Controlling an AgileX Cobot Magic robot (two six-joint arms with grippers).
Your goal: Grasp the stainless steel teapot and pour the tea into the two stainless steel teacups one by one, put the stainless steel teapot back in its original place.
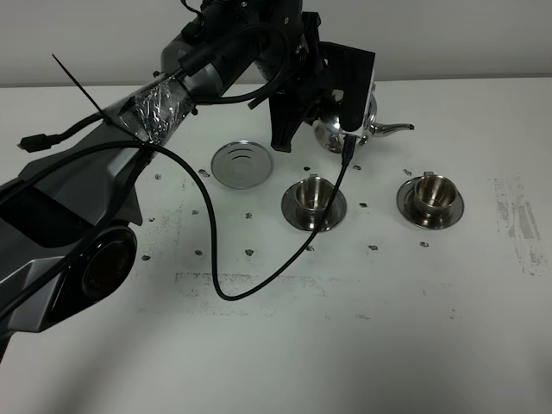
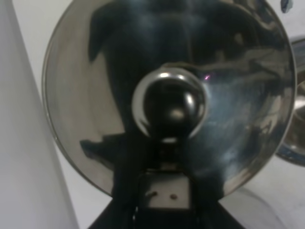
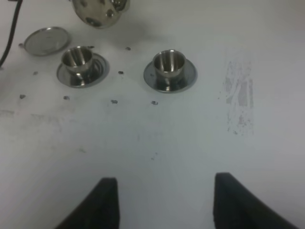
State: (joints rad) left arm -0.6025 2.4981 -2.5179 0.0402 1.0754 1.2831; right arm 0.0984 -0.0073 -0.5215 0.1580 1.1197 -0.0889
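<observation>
Holding teapot [image 1: 330,134] (plain steel), teacups [image 1: 314,196] nearby

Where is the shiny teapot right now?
In the high view the teapot is behind the left cup, right of the round plate, partly hidden by the left gripper.

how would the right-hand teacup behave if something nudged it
The right-hand teacup is small polished steel, so it is probably light and stiff, not fragile. It rests on a smooth steel saucer, so a nudge would likely slide it rather than tip it. Its low, wide shape looks fairly stable.
</observation>
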